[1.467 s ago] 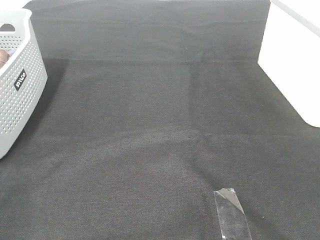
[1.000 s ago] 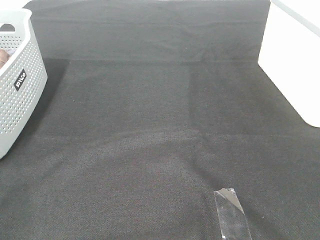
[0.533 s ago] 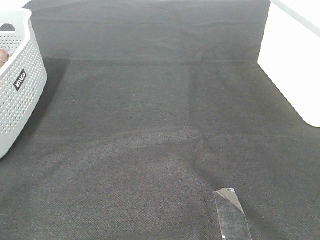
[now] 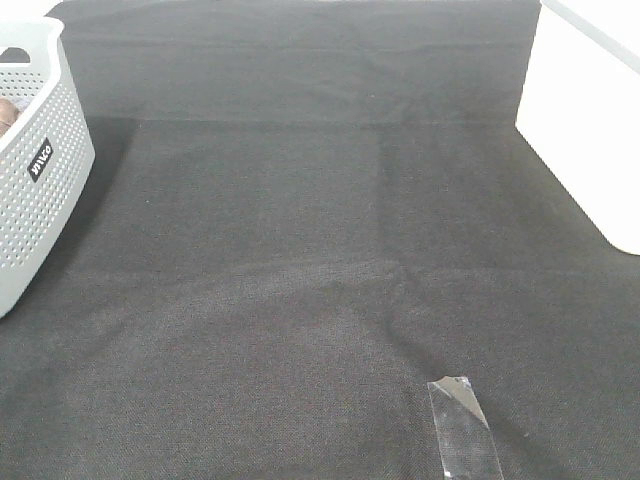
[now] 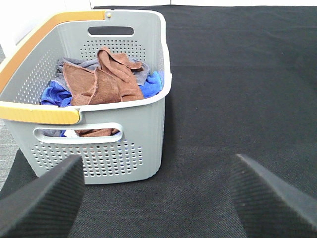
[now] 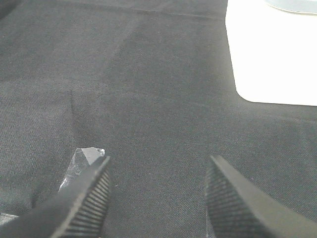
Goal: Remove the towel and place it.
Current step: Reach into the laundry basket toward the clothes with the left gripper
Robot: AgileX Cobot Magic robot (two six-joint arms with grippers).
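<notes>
- At ten o'clock on the table in the high view stands the grey basket (image 4: 40, 200). The towel (image 5: 106, 82) lies inside it, crumpled on top of a blue cloth (image 5: 52, 94) and a grey cloth (image 5: 69, 63).
- The towel looks soft, limp and light, a rust-brown fuzzy microfibre. It should sag and trail when lifted, and may drag the cloths beneath it.
- Best hold, I judge: the raised fold at its top, pinched deep enough that the nap does not slip out. A grab on the flat middle would likely catch the blue cloth too.
- The basket is hard perforated plastic with rounded corners, slot handholds and an orange handle (image 5: 39, 114) across the near rim, which the descent must clear.
- The left gripper (image 5: 156, 163) stands wide open and empty, its ribbed black pads short of the basket wall.
- The right gripper (image 6: 157, 163) is also open and empty, over the black woven tablecloth (image 4: 320, 250).
- A clear tape strip (image 4: 462, 430) sits at five o'clock and a smooth white box (image 4: 590, 130) at two o'clock.
</notes>
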